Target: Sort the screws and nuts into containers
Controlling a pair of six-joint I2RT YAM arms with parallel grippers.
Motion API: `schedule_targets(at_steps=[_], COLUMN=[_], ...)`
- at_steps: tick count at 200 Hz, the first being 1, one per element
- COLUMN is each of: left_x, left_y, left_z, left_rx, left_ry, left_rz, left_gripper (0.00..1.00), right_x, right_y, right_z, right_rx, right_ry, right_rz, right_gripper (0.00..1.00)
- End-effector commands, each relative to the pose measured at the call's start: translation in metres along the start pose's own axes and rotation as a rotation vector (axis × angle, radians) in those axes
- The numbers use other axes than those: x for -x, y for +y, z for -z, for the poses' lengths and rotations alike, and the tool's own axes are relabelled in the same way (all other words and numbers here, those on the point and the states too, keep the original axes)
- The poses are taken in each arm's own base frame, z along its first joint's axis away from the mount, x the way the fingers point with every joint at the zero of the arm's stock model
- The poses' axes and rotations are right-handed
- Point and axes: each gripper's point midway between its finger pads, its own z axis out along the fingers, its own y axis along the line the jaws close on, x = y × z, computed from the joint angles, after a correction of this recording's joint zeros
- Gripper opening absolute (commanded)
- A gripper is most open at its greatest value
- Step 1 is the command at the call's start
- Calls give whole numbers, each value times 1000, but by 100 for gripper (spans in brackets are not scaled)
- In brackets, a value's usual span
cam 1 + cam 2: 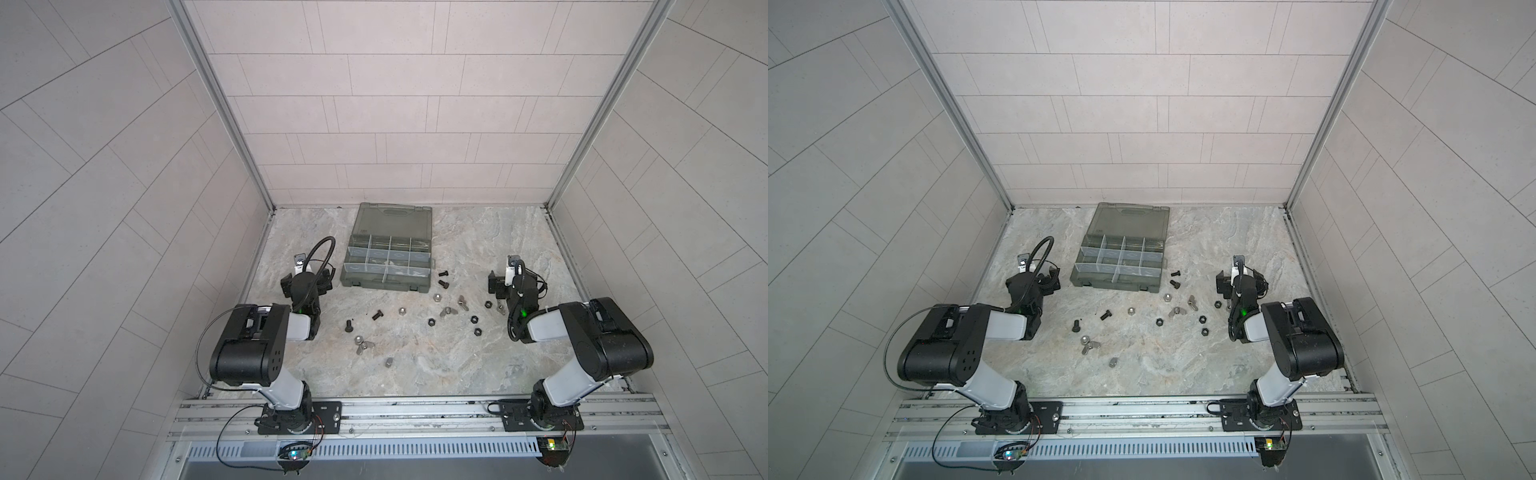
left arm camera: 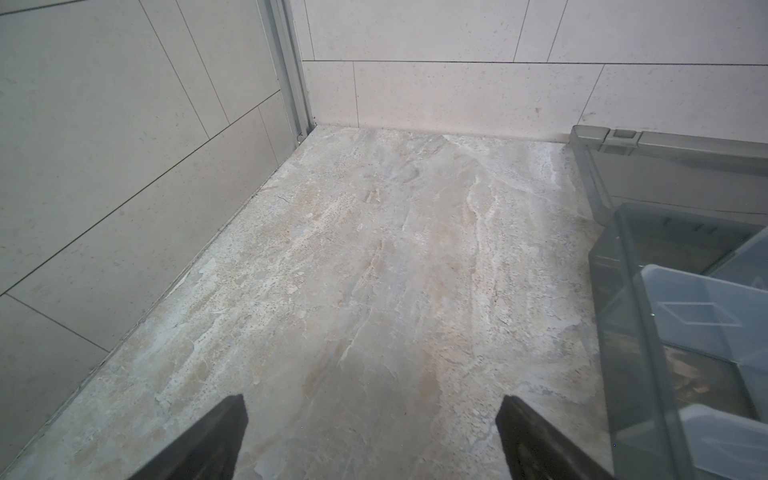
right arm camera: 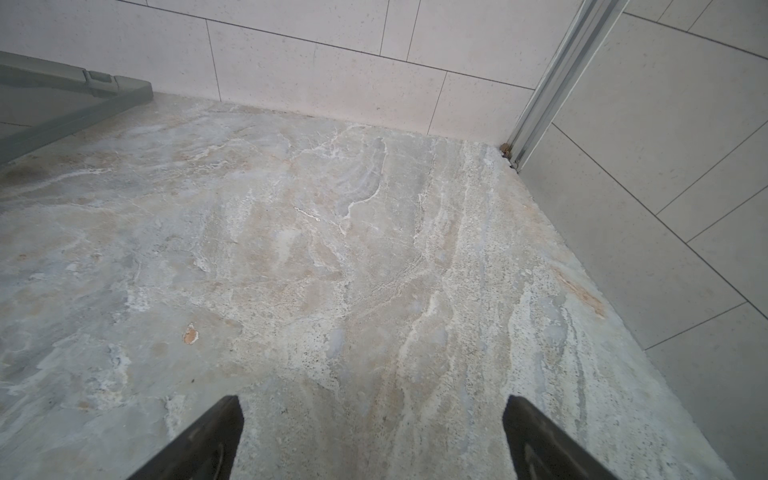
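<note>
I work in a lab test booth: pale tiled walls (image 1: 395, 104) close in a stone-patterned tabletop (image 1: 415, 361), metal posts (image 1: 225, 108) stand at the corners, and my two arms (image 1: 249, 345) are bolted to a metal rail (image 1: 415, 409).

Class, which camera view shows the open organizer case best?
Both top views show the whole case, lid and cells. The left wrist view catches only one end; the right wrist view, just a lid corner.

Screws (image 1: 377, 314), nuts (image 1: 432, 322) — apparently all before containers (image 1: 360, 252)
</note>
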Motion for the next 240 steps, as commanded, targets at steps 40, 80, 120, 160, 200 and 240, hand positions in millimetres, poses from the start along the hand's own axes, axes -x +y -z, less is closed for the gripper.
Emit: schedule_targets(at_steps=[40, 80, 120, 160, 200, 240], left_x=[4, 8, 37, 65, 74, 67], left_y=[-11, -15, -17, -42, -108, -177], left_z=[-2, 2, 25, 58, 89, 134], left_rx=[-67, -93, -116, -172, -370, -614], left_ry=[1, -9, -50, -101, -3, 185], left_rz=[-17, -20, -42, -65, -36, -5], left_gripper=[100, 100, 100, 100, 100, 100], right_x=[16, 70, 99, 80, 44, 4], right_y=[-11, -27, -48, -29, -7, 2], right_z=[1, 24, 55, 68, 82, 99], right_rx=[-28, -202, -341, -179, -81, -40], right_ry=[-32, 119, 224, 397, 531, 619], right_rz=[-18, -44, -156, -194, -282, -349], right_gripper=[99, 99, 99, 86, 70, 61])
